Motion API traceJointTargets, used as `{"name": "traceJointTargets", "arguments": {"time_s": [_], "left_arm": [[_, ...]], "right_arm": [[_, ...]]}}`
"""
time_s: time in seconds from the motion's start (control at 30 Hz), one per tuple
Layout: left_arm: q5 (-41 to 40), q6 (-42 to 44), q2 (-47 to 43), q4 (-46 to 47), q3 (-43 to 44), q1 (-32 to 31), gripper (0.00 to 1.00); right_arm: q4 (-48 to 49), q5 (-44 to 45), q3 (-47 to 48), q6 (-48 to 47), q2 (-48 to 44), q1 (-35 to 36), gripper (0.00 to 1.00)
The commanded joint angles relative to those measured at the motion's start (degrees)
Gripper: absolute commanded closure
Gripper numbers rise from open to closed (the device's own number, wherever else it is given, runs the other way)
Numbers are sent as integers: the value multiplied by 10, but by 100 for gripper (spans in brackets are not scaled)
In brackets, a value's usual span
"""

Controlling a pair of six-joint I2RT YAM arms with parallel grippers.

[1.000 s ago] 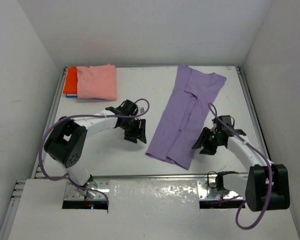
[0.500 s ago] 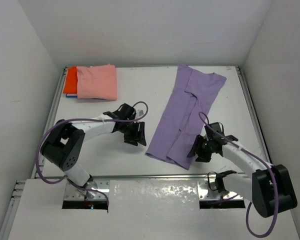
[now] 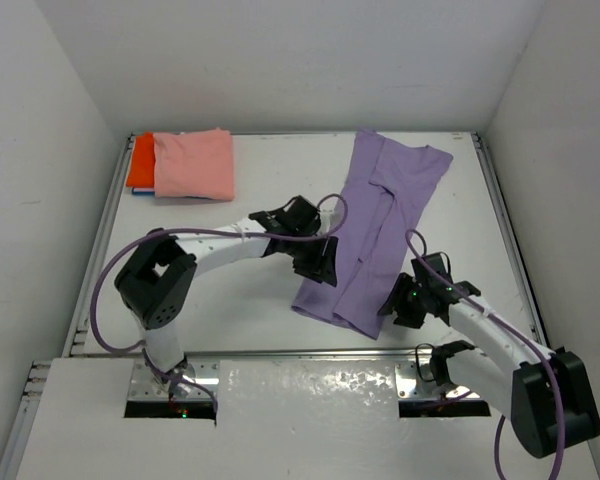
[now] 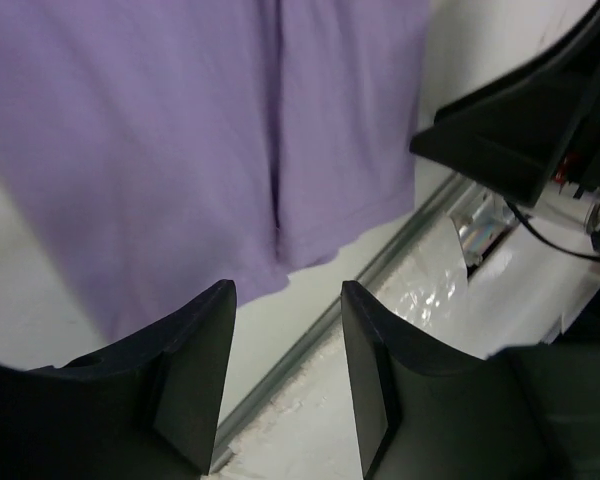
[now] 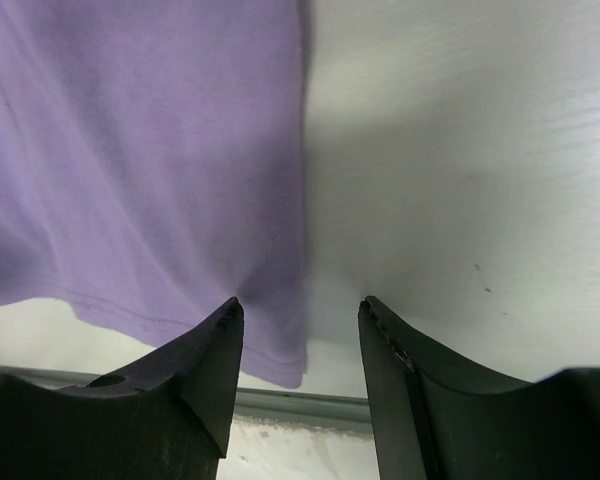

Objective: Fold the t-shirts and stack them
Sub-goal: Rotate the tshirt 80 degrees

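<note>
While the purple shirt (image 3: 375, 215) lies as a long strip on the counter (image 3: 230, 300), the left hand (image 3: 315, 262) and right hand (image 3: 400, 305) hang open and empty over its near corners; each should pinch every layer at the hem, then both carry it level toward the far end so edges meet square

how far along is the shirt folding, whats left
Done: the folded salmon-pink cloth t-shirt lies stacked on the orange-red cloth t-shirt at the far left corner. In hand: the lavender-purple cloth t-shirt lies narrowed into a long strip; the left gripper and right gripper hover open at its near hem, gripping nothing. Left: fold it shorter and add it to the stack.
</note>
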Motion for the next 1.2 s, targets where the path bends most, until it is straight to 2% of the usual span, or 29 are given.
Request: {"name": "traceJointTargets", "arguments": {"time_s": [0.0,0.17,0.63,0.87,1.07,1.13,1.17], "left_arm": [[20,-15,18,5,11,-20,56],[13,-10,49,-2,20,-33,57],[27,-41,106,50,28,-67,57],[38,-61,110,70,23,-71,66],[44,-73,114,81,21,-79,65],[49,-80,114,93,17,-82,71],[55,-89,114,99,14,-86,80]], "right_arm": [[-23,34,10,7,-8,4,51],[-28,47,7,15,-25,4,51],[-40,46,-6,11,-38,3,51],[-42,45,-9,8,-39,3,51],[-38,46,-8,8,-38,3,51],[-38,45,-9,10,-38,3,51],[-38,45,-11,9,-39,3,51]]}}
